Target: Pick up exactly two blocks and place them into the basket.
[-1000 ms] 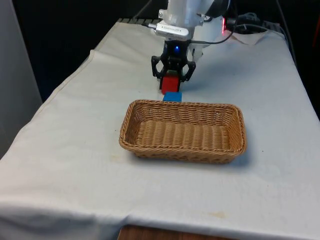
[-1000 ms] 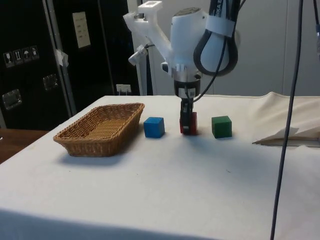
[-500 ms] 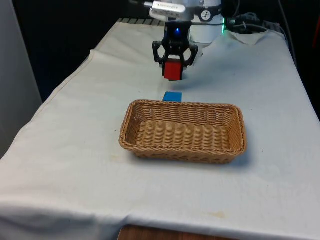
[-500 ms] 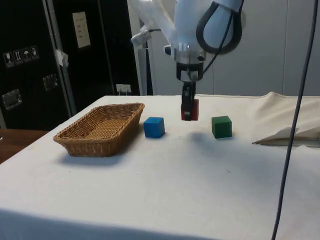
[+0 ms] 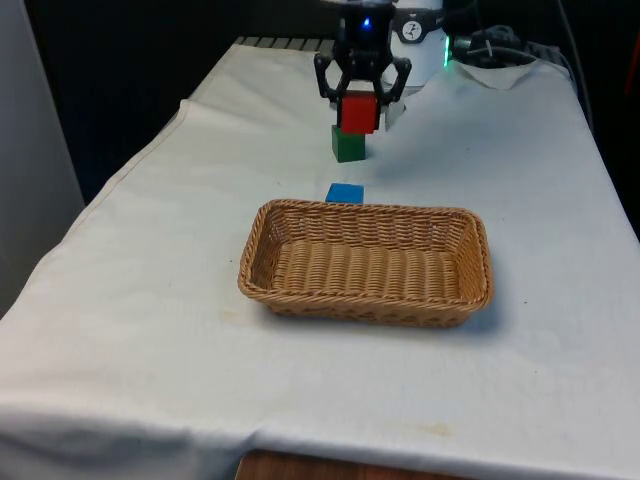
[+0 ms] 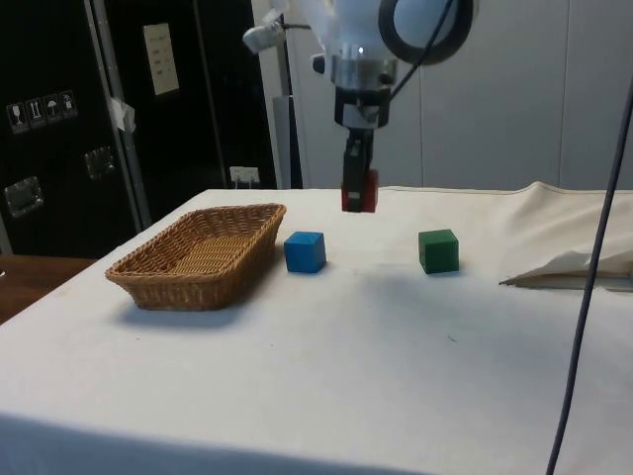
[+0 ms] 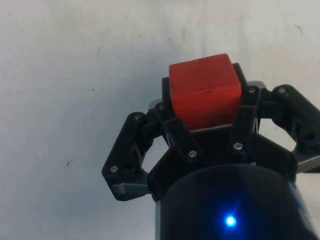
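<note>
While the hand [image 6: 357,193] hangs in the air above the worktop [image 6: 326,366], its two fingers are closed on a red block [image 6: 362,191], which is held clear of the cloth.

Red block: in the front view [image 5: 358,112] it sits between the fingers, and its lower edge overlaps the green block behind it. In the wrist view [image 7: 204,90] its top face and one side show; the rest is covered by the fingers [image 7: 241,127]. In the side view the near finger hides part of it.

Hand: black, two fingers, pointing down; seen in the front view [image 5: 359,105] and the wrist view [image 7: 207,117]. The arm above it is cut off by the upper edge of the front view.

Green block [image 6: 438,250]: resting on the cloth, well apart from the basket. In the front view [image 5: 348,146] its top is partly covered by the red block.

Blue block [image 6: 305,251]: on the cloth just beside the basket's long side, between the basket and the green block. In the front view [image 5: 344,193] only its upper part clears the basket's far rim.

Basket [image 5: 366,262]: wicker, rectangular, nothing inside it in the front view. In the side view [image 6: 201,257] its floor is mostly hidden by the near wall.

Worktop cloth [image 5: 180,250]: white, with a folded ridge at the side view's right edge [image 6: 574,267].
</note>
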Tool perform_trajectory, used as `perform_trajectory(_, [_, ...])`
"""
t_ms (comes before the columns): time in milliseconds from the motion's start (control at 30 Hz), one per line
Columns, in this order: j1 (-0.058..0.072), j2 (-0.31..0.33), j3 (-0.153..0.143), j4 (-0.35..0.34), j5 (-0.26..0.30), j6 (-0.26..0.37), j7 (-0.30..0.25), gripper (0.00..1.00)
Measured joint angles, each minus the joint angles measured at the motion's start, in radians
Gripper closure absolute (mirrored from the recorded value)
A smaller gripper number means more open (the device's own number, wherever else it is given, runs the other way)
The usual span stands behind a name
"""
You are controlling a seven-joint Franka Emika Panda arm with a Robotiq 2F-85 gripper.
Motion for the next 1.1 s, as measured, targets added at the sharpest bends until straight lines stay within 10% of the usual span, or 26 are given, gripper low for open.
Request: perform_trajectory(1100, [0.005,0.183,0.125,0.328,0.069,-0.115,0.055,0.99])
